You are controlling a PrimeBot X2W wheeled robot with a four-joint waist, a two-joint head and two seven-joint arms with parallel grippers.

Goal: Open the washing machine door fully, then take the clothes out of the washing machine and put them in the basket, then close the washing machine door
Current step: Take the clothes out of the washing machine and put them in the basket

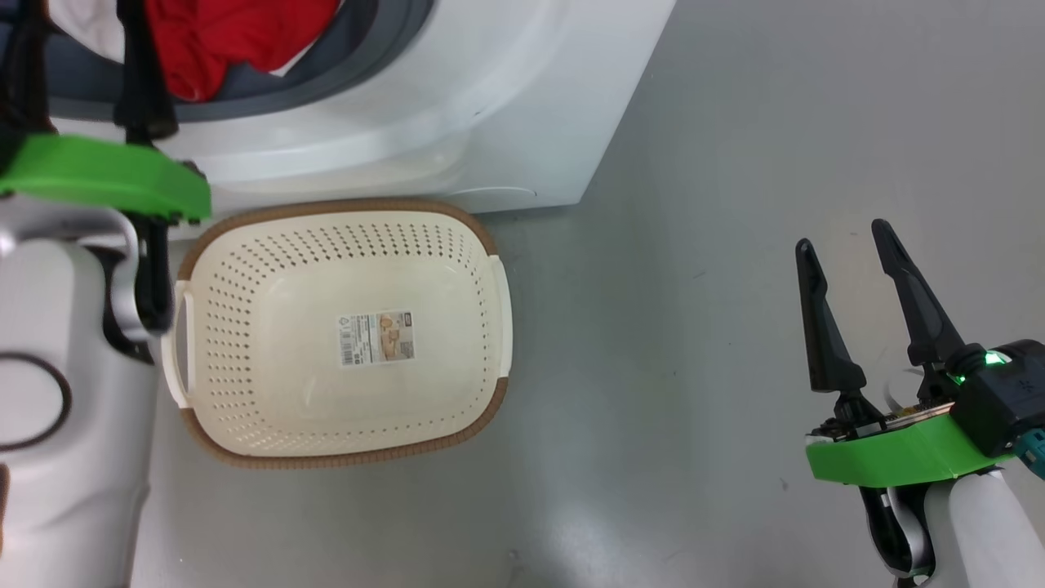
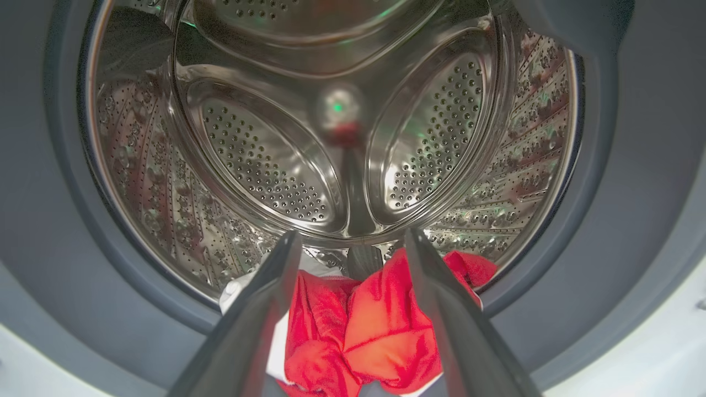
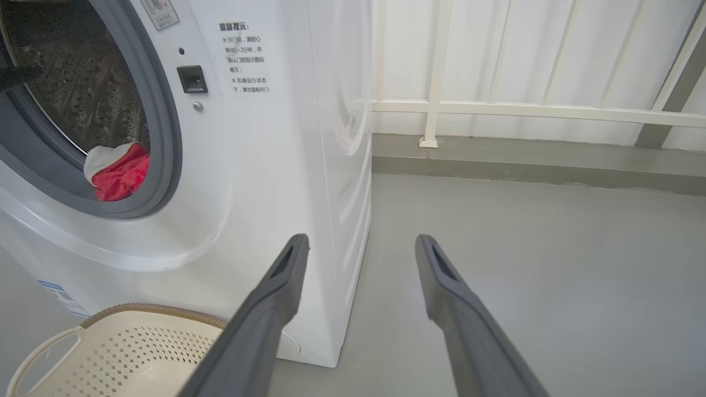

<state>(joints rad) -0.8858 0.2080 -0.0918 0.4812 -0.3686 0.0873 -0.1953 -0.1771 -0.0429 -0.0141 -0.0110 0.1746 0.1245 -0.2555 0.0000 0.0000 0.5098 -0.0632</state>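
Your left pincer (image 2: 353, 242) hangs spread and empty at the washing machine's (image 1: 490, 106) mouth, above the red clothes (image 2: 375, 331) heaped on its front lip, where a shallow pinch could catch the grey gasket (image 2: 55, 220) instead of cloth.

A smooth grey glossy floor (image 3: 524, 248) with a few small dark specks runs back to a low grey skirting strip (image 3: 524, 157). Above the strip stands a white ribbed panel wall (image 3: 524, 49). A cream horizontal rail (image 3: 551, 110) crosses the wall, carried by a cream upright post (image 3: 436, 71) that stands on the strip. A grey slanted beam (image 3: 670, 88) leans at the wall's right edge.
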